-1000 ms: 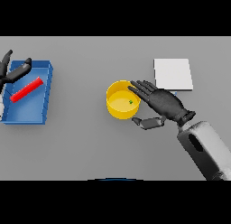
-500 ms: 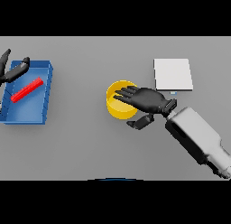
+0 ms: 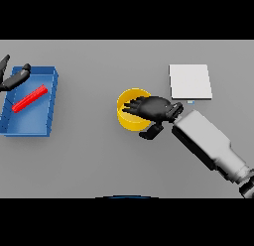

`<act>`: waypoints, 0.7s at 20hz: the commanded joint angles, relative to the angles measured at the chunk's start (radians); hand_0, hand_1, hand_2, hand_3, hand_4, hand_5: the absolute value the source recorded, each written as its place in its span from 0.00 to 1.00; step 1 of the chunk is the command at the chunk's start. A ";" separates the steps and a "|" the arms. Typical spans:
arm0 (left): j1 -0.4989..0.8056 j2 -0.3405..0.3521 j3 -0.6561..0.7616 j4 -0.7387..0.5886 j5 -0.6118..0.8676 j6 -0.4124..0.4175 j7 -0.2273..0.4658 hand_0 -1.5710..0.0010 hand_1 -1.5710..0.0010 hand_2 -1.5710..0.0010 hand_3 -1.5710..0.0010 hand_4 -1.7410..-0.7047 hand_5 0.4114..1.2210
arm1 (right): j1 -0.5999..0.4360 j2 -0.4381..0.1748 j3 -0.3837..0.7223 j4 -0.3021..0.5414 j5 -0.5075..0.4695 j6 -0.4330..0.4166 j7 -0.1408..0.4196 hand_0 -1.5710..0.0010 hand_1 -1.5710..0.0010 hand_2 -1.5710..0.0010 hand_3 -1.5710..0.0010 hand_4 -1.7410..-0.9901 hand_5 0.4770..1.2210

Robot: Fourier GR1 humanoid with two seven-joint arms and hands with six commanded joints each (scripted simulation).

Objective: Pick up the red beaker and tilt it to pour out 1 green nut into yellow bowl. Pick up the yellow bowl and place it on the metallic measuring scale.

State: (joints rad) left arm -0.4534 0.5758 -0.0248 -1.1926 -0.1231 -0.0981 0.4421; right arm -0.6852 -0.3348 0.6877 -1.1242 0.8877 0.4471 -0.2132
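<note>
The yellow bowl (image 3: 127, 118) stands on the grey table at the middle. My right hand (image 3: 154, 108) lies over its right half, fingers starting to curl down into the inside, thumb (image 3: 151, 133) down beside the outer wall. What is inside the bowl is hidden by the hand. The metallic scale (image 3: 190, 81), a pale square plate, sits to the bowl's upper right. A red elongated object (image 3: 30, 99) lies slantwise in a blue tray (image 3: 26, 127) at the far left. My left hand (image 3: 13, 79) hovers open over the tray's upper left corner.
The right forearm (image 3: 207, 145) stretches from the lower right toward the bowl, passing just below the scale. Bare grey table (image 3: 84, 155) lies between the tray and the bowl.
My right hand has slid left from beside the bowl to over it, covering the small green piece seen inside earlier. The bowl, tray and left hand stayed put.
</note>
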 commanded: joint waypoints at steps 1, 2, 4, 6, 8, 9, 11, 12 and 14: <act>-0.006 -0.002 -0.007 -0.004 -0.004 -0.003 0.002 1.00 1.00 1.00 1.00 0.92 0.37 | 0.000 -0.001 0.002 -0.001 -0.004 0.009 -0.010 1.00 1.00 1.00 0.99 0.74 0.29; -0.013 -0.005 -0.009 0.006 -0.005 -0.004 0.011 1.00 1.00 1.00 1.00 0.92 0.37 | -0.011 0.020 0.002 0.027 0.000 -0.004 0.007 1.00 1.00 1.00 0.99 0.73 0.31; -0.014 -0.010 -0.009 0.011 -0.006 0.000 0.005 1.00 1.00 1.00 1.00 0.92 0.37 | -0.020 0.027 0.001 0.035 0.003 0.001 0.026 1.00 0.99 0.98 0.95 0.68 0.39; -0.003 -0.011 -0.010 -0.009 -0.001 0.000 -0.005 1.00 1.00 1.00 1.00 0.92 0.37 | -0.008 0.022 0.006 0.040 0.003 -0.009 -0.011 0.88 0.88 0.88 0.86 0.58 0.56; -0.009 -0.006 -0.003 0.005 -0.001 0.000 -0.001 1.00 1.00 1.00 1.00 0.92 0.37 | -0.002 0.016 0.007 0.030 0.004 -0.022 -0.030 0.57 0.59 0.62 0.64 0.41 0.72; -0.010 -0.004 0.000 0.002 0.004 -0.003 0.000 1.00 1.00 1.00 1.00 0.92 0.37 | -0.010 0.013 0.002 0.034 -0.003 -0.016 -0.040 0.45 0.47 0.50 0.57 0.33 0.77; -0.008 -0.011 -0.008 0.009 -0.004 0.000 -0.009 1.00 1.00 1.00 1.00 0.92 0.37 | -0.009 0.004 0.008 0.011 -0.004 0.005 -0.035 0.29 0.30 0.32 0.44 0.22 0.85; -0.004 -0.008 -0.007 0.007 -0.005 0.002 -0.013 1.00 1.00 1.00 1.00 0.92 0.37 | -0.011 0.006 0.010 0.014 -0.006 0.011 -0.038 0.23 0.24 0.28 0.38 0.17 0.88; -0.015 0.001 -0.003 0.003 -0.001 -0.006 -0.004 1.00 1.00 1.00 1.00 0.92 0.37 | -0.007 0.000 0.007 0.001 -0.017 0.034 -0.023 0.15 0.16 0.21 0.32 0.11 0.93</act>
State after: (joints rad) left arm -0.4692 0.5772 -0.0276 -1.1899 -0.1248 -0.1037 0.4373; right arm -0.6930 -0.3343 0.6945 -1.1233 0.8695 0.4809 -0.2394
